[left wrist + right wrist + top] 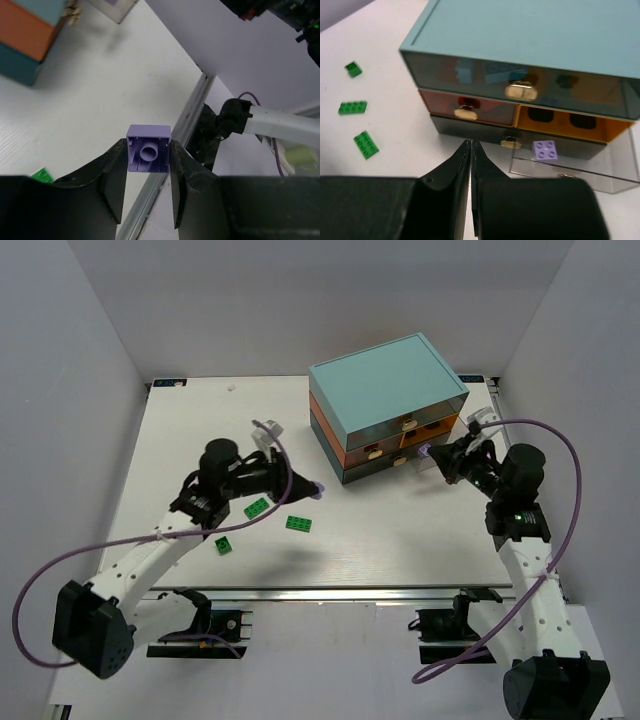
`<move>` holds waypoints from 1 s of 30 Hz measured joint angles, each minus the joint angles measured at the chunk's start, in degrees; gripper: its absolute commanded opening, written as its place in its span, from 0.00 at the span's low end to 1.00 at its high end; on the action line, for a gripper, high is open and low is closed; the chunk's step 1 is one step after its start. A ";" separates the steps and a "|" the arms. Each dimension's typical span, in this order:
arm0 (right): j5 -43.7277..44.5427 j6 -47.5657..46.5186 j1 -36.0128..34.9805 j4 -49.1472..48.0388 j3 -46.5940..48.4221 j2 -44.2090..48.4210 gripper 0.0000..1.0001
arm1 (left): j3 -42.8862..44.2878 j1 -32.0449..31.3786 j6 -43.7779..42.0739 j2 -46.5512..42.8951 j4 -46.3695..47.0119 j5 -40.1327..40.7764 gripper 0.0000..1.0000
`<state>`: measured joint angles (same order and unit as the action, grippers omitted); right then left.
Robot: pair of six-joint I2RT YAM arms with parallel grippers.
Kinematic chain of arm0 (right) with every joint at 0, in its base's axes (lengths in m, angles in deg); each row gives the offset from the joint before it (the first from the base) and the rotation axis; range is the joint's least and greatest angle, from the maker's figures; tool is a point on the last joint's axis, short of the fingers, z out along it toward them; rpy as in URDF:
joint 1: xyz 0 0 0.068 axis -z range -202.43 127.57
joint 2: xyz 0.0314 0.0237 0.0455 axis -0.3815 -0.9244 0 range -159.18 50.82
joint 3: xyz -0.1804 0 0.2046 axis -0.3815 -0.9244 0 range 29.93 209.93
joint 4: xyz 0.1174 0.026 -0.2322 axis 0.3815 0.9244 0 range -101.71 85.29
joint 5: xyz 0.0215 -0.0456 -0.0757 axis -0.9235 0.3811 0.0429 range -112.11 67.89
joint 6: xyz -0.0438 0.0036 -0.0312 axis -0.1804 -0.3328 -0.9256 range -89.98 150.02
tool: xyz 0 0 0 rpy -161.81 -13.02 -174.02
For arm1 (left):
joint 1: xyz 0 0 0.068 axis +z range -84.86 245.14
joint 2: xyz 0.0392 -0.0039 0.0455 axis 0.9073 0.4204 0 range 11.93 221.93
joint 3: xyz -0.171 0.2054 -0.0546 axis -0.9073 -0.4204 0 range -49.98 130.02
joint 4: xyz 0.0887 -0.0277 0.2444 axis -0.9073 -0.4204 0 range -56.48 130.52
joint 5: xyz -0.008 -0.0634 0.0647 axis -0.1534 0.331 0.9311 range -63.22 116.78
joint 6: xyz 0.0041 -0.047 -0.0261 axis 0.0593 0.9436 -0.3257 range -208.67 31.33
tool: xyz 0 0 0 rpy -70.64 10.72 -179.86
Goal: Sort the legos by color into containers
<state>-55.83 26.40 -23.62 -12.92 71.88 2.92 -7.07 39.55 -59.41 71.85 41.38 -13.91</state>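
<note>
Sorting bricks by colour: the left gripper (311,489) holds a lilac brick (319,490), and the right gripper (440,456) sits closed beside the chest (388,388).
From above, the held brick is over the table (400,530), near the chest's front left corner, and three green bricks (257,507) lie on the table by the left arm; the right gripper is at the chest's front right. On the left wrist, both fingers (112,170) pinch the lilac brick by its sides, its hollow underside facing the camera. On the right wrist, the right gripper's fingers (457,165) are pressed together with nothing between them and point at the chest's lower front. A second lilac brick (545,150) lies in a clear drawer (585,172) pulled out at the middle right.
</note>
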 measured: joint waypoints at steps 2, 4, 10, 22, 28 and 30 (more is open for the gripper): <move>0.66 1.53 2.16 -0.20 0.24 1.16 0.05 | 3.61 -5.03 -0.98 3.80 0.28 1.05 0.00; 1.01 2.78 4.37 -0.31 0.70 1.86 0.00 | 6.91 -9.70 -2.29 7.69 0.35 2.58 0.00; 5.90 6.40 8.79 -0.48 1.25 2.49 0.00 | 18.97 -21.40 -7.30 20.33 -3.37 12.94 0.00; 9.64 11.15 14.80 -1.62 1.25 7.48 0.00 | 51.76 -28.61 -13.68 50.10 -2.80 32.13 0.00; 8.39 12.04 16.55 -2.01 1.22 7.80 0.00 | 62.03 -30.18 -16.48 62.31 -2.14 35.50 0.00; 7.67 12.20 16.94 -2.36 1.07 8.28 0.00 | 64.54 -30.67 -17.46 65.07 -1.60 36.79 0.00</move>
<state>-48.16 38.60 -6.68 -15.28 72.95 11.20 57.48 8.89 -76.87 136.92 39.78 22.88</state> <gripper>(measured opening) 0.014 0.448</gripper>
